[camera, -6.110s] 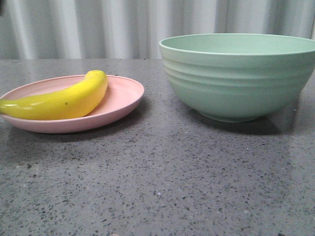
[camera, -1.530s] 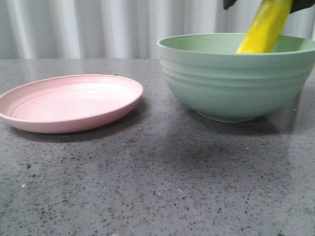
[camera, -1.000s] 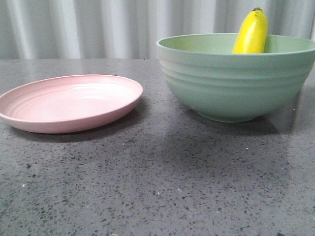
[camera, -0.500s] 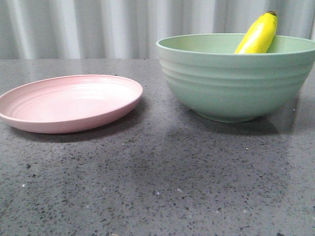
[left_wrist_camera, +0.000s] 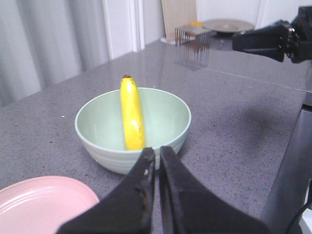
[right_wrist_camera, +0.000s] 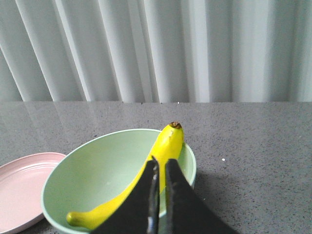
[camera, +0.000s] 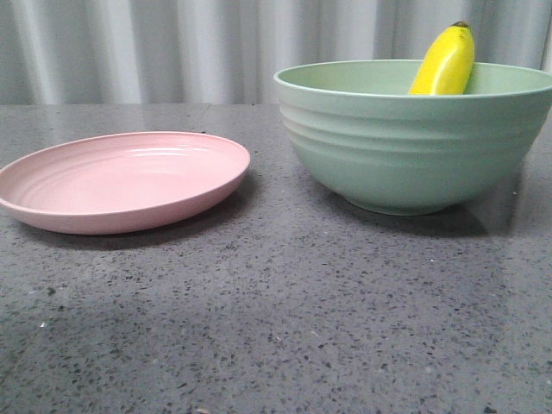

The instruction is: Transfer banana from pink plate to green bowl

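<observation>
The banana (camera: 444,59) lies inside the green bowl (camera: 414,142), leaning against the inner wall with its dark tip poking up above the rim; its other end sits low on the bowl's floor, as my right wrist view shows (right_wrist_camera: 146,183). My left wrist view has it running across the bowl (left_wrist_camera: 131,114), one end up on the rim (left_wrist_camera: 132,127).

The pink plate (camera: 121,177) sits on the speckled grey table (camera: 276,319) beside the green bowl, to the bowl's left in the front view, apart from it with a strip of table between; nothing lies on it that I can see.

My left gripper (left_wrist_camera: 157,152) hangs above and short of the bowl, on the near side of its rim; the two dark fingers are pressed almost together with only a thin slit between them, and they grip nothing. My right gripper (right_wrist_camera: 159,163) hangs over the bowl from the other side; its fingers too are drawn nearly together, a narrow gap showing, and nothing is held in them; the banana lies behind them, in the bowl.

Past the bowl in my left wrist view a dark arm (left_wrist_camera: 270,39) reaches out over the table.
</observation>
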Tool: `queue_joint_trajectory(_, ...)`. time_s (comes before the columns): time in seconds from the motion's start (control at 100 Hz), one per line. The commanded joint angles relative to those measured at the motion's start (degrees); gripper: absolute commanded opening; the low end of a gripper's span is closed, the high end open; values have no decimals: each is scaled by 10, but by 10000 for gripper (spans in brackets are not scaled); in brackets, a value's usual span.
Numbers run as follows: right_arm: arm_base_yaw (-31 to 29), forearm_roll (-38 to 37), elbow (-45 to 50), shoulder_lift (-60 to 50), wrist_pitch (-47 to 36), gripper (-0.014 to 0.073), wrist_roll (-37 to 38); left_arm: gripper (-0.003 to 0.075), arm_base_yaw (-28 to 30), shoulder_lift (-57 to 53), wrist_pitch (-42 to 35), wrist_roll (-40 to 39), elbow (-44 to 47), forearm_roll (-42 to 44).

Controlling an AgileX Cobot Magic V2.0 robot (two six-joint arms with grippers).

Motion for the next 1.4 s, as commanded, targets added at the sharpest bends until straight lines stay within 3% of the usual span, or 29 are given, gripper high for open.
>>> queue_joint_trajectory(0.0, -2, -3, 19, -52, -64, -64, -7, -20, -4, -59, -68, 0, 46, -2)
queue_joint_trajectory(0.16, -2, -3, 66, -137, -73, -64, -7, -20, -4, -156, -109, 0, 137, -14)
queue_joint_trajectory(0.34, -2, -3, 88, -180, -66, -64, -7, -20, -4, -217, -134, 0, 176, -14)
queue_joint_trajectory(0.84, -2, -3, 91, -180, -59, -64, -7, -20, -4, -220, -132, 0, 179, -14)
queue_joint_trajectory(0.98, -2, -3, 91, -180, -59, -64, -7, -20, 8, -220, -158, 0, 194, 77)
queue_joint_trajectory(1.1, -2, -3, 91, -180, -59, -64, -7, -20, 58, -224, -219, -12, 242, 111)
queue_joint_trajectory(1.22, -2, -3, 91, -180, -59, -64, -7, -20, 147, -229, -288, -72, 300, 111)
queue_joint_trajectory(1.39, -2, -3, 91, -180, -59, -64, -7, -20, 269, -251, -362, -79, 384, 111)
